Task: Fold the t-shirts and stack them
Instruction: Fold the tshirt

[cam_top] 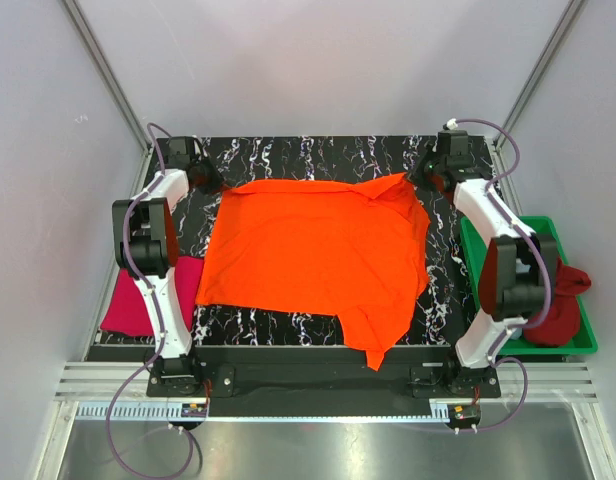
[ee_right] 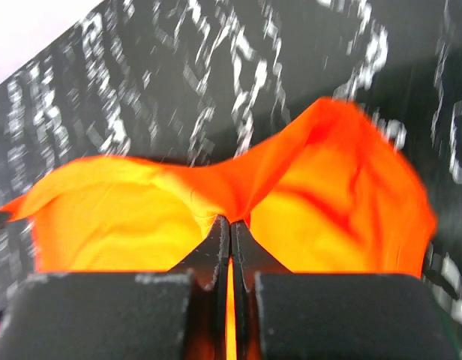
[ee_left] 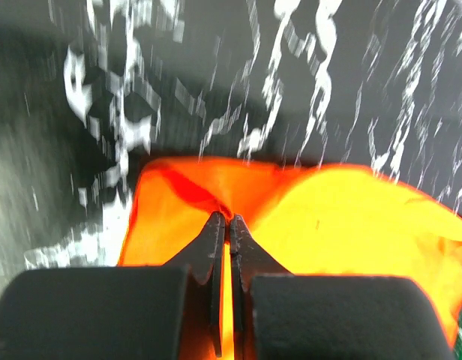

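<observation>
A bright orange t-shirt (cam_top: 318, 250) lies spread over the black marbled mat (cam_top: 308, 155), one sleeve hanging past the near edge. My left gripper (cam_top: 214, 182) is shut on the shirt's far left corner; in the left wrist view its tips (ee_left: 226, 218) pinch a fold of orange cloth (ee_left: 351, 217). At the far right corner my right gripper (cam_top: 422, 176) is also shut on the shirt, and the right wrist view shows cloth (ee_right: 118, 225) bunched at its tips (ee_right: 230, 220). A magenta-pink t-shirt (cam_top: 133, 295) lies at the left edge. A dark red t-shirt (cam_top: 560, 300) sits in the tray.
The green plastic tray (cam_top: 533, 228) stands off the mat's right side, beside the right arm. White enclosure walls and aluminium posts surround the table on three sides. A metal rail runs along the near edge by the arm bases.
</observation>
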`<state>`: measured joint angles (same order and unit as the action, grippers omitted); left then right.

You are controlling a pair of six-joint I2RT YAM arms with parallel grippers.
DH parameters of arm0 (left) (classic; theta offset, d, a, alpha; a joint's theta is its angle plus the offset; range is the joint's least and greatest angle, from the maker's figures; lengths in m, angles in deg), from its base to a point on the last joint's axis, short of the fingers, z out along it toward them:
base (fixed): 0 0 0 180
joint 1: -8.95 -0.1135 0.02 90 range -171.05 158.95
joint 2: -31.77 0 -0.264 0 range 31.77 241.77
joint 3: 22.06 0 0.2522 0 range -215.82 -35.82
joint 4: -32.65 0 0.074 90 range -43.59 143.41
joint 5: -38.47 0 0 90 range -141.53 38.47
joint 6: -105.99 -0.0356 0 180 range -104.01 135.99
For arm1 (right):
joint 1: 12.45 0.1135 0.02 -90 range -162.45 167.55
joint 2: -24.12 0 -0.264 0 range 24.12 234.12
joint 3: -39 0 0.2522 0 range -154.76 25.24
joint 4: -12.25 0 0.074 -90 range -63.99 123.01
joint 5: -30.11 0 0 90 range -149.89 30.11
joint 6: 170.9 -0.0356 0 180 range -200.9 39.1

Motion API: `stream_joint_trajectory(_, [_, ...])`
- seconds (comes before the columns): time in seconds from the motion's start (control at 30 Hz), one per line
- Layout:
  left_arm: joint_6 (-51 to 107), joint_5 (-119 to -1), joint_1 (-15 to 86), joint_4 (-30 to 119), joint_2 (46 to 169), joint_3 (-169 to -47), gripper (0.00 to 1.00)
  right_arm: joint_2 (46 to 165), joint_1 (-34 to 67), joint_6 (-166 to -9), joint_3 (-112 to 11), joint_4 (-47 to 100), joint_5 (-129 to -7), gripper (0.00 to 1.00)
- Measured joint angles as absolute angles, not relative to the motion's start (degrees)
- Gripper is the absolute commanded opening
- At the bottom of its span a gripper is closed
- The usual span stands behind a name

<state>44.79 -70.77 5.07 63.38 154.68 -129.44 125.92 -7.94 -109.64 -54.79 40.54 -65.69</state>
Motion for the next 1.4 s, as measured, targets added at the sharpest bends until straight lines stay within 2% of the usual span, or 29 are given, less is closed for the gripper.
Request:
stream_joint_trajectory(0.3, [44.72, -72.3, 4.85, 72.47, 147.54, -124.11, 0.0, 112.15, -7.96, -116.15, -45.0, 48.36, -70.59, 0.0])
stream_joint_trajectory(0.57, [41.42, -72.15, 3.43, 79.55, 145.13, -124.09, 0.0, 110.53, -7.96, -117.02, -38.05, 53.65, -71.66, 0.0])
stream_joint_trajectory(0.83, [38.21, -70.67, 2.43, 84.45, 145.11, -122.12, 0.0, 106.36, -7.96, -116.04, -36.96, 56.27, -70.85, 0.0])
stream_joint_trajectory(1.4, [37.14, -68.15, 1.09, 87.47, 145.11, -121.16, 0.0, 103.82, -7.96, -113.48, -29.83, 58.9, -67.44, 0.0])
